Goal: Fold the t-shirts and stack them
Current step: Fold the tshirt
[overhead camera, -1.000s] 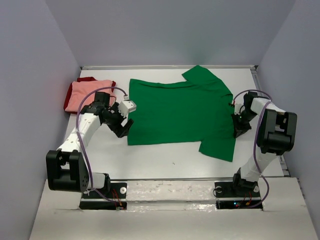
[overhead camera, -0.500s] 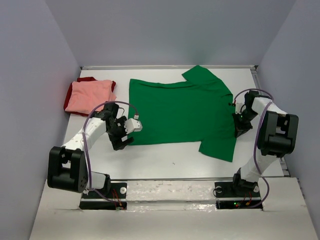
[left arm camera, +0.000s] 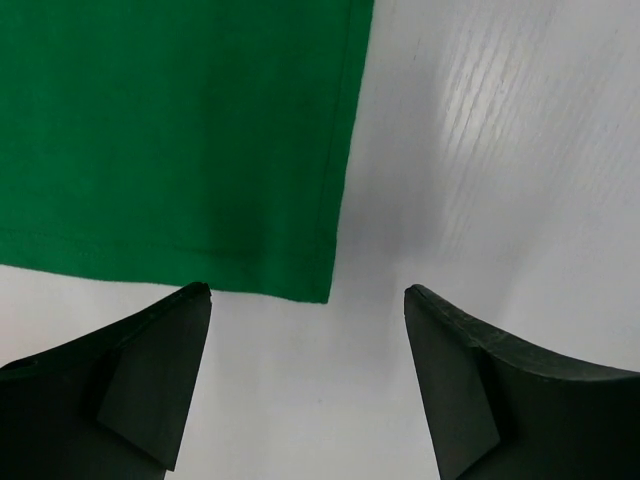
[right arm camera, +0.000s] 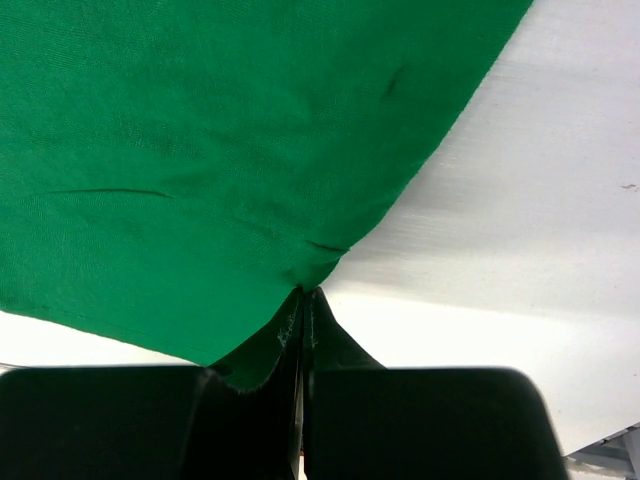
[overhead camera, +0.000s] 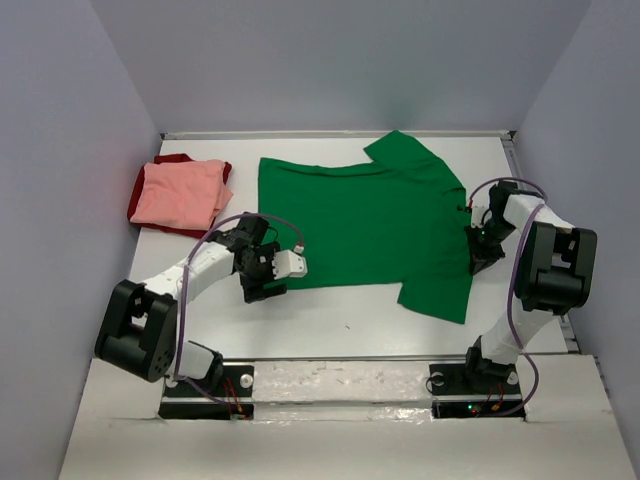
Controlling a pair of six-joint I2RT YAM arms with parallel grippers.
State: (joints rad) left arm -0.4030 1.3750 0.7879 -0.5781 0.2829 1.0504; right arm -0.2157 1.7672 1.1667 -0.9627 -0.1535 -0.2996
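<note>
Left of the green t-shirt [overhead camera: 360, 225], the folded salmon pink t-shirt [overhead camera: 180, 193] lies on the dark red t-shirt [overhead camera: 178, 159]. At the green t-shirt's near-left hem corner, the left gripper [left arm camera: 305, 370] hangs with fingers spread and holds nothing. At its right edge, the right gripper [right arm camera: 303, 310] pinches cloth. The shirt is likely light and limp, so corners suit best. Only the wrist views show these grips; the top view shows the green t-shirt spread flat.

Your left arm stretches low across toward the middle, the left gripper [left arm camera: 305, 300] tipped downward with its jaws spread wide. Your right arm bends back on itself, the right gripper [right arm camera: 303, 297] pinched tight on the green t-shirt [right arm camera: 200, 150].
</note>
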